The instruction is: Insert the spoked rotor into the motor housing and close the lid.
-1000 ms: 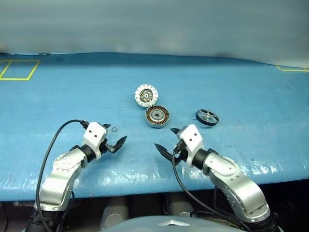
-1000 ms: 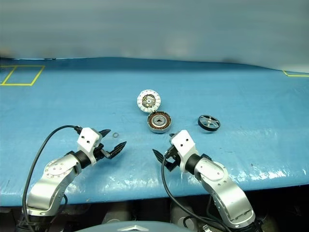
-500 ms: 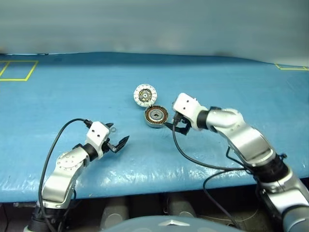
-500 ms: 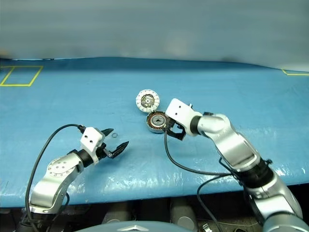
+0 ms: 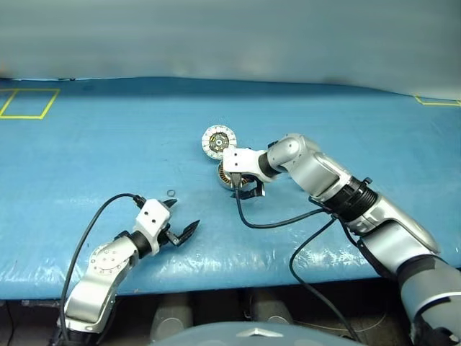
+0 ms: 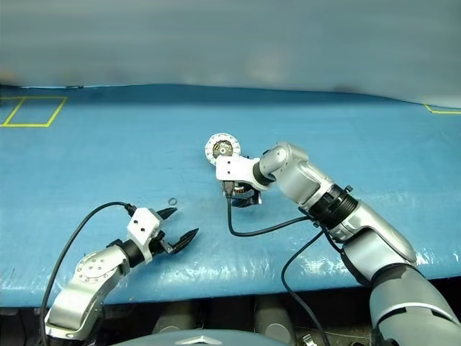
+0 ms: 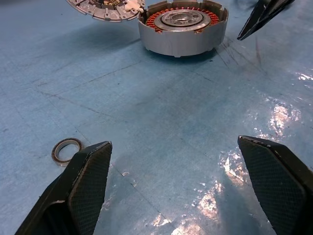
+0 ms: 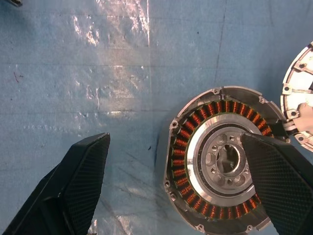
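Facing up: motor housing [image 8: 220,159] windings, lid [image 5: 218,140] flipped open beside | right hand [image 8: 176,186] spread wide above | left hand [image 7: 186,181] wide

One motor housing [image 8: 220,159], copper windings ringing a shiny hub, with one lid [image 5: 218,140] joined at its edge and lying open, whitish face up. One small thin washer ring [image 7: 67,150] lies apart on the blue surface [image 5: 108,151]. Two grippers: left gripper [image 5: 181,221], right gripper [image 8: 173,191]; two yellow-taped outlines, one towards each far corner of the surface.
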You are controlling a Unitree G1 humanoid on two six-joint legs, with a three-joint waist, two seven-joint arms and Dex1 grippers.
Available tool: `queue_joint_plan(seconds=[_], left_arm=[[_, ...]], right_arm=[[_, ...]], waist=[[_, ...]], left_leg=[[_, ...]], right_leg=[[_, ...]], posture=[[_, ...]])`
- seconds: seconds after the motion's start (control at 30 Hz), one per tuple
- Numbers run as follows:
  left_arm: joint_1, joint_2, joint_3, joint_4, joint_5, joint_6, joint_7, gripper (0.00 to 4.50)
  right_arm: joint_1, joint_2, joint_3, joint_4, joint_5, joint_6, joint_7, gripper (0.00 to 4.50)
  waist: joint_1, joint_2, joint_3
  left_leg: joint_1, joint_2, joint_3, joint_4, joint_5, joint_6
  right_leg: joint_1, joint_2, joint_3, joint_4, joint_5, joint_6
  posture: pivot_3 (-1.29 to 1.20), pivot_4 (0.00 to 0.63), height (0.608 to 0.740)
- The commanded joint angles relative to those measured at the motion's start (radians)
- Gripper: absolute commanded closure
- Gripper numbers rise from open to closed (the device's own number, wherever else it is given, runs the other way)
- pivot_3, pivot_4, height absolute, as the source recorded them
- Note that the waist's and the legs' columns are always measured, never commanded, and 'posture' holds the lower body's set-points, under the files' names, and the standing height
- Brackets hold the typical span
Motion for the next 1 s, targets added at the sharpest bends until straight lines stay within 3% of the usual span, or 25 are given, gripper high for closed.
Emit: queue_joint_plan(seconds=[0.03,0.53,0.63,0.83,1.0], left_arm=[[0.003,-0.011,-0.002,-0.056,-0.001,-0.030,0.003,0.03],[-0.020,-0.023,-0.002,-0.020,0.023,-0.060,0.011,0.03],[-0.022,-0.025,0.001,-0.017,0.023,-0.061,0.013,0.00],[-0.020,-0.022,0.002,-0.015,0.024,-0.064,0.012,0.00],[-0.010,-0.016,0.010,-0.020,0.023,-0.069,0.010,0.00]], right_arm=[[-0.036,0.015,-0.017,0.039,-0.038,-0.043,0.031,0.00],[-0.035,0.072,-0.031,0.212,-0.127,-0.134,0.072,0.00],[-0.018,0.074,-0.014,0.212,-0.156,-0.162,0.084,0.60],[0.035,0.107,-0.027,0.174,-0.180,-0.136,0.071,2.53],[0.123,0.158,-0.065,0.044,-0.189,0.021,0.026,2.61]], waist=[[-0.001,0.000,0.000],[-0.002,0.003,0.002],[0.000,0.003,0.002],[0.000,0.003,0.001],[-0.012,0.004,-0.003]], left_leg=[[0.000,0.000,0.000,0.000,0.000,0.000],[0.001,-0.001,0.002,0.000,0.000,0.000],[0.001,-0.001,0.002,0.000,0.000,0.000],[0.001,-0.001,0.002,0.000,0.000,0.000],[0.005,0.000,0.001,0.000,0.000,0.000]], right_leg=[[0.000,0.000,0.000,0.000,0.000,0.000],[0.000,0.001,0.000,0.001,0.000,0.000],[0.000,0.000,0.000,0.000,0.000,0.000],[0.001,0.001,-0.001,0.000,0.000,0.000],[0.003,0.001,0.000,0.002,0.000,0.000]], posture=[[0.00,0.150,0.740],[0.00,0.150,0.740],[0.00,0.150,0.740],[0.00,0.150,0.740],[0.00,0.150,0.740]])
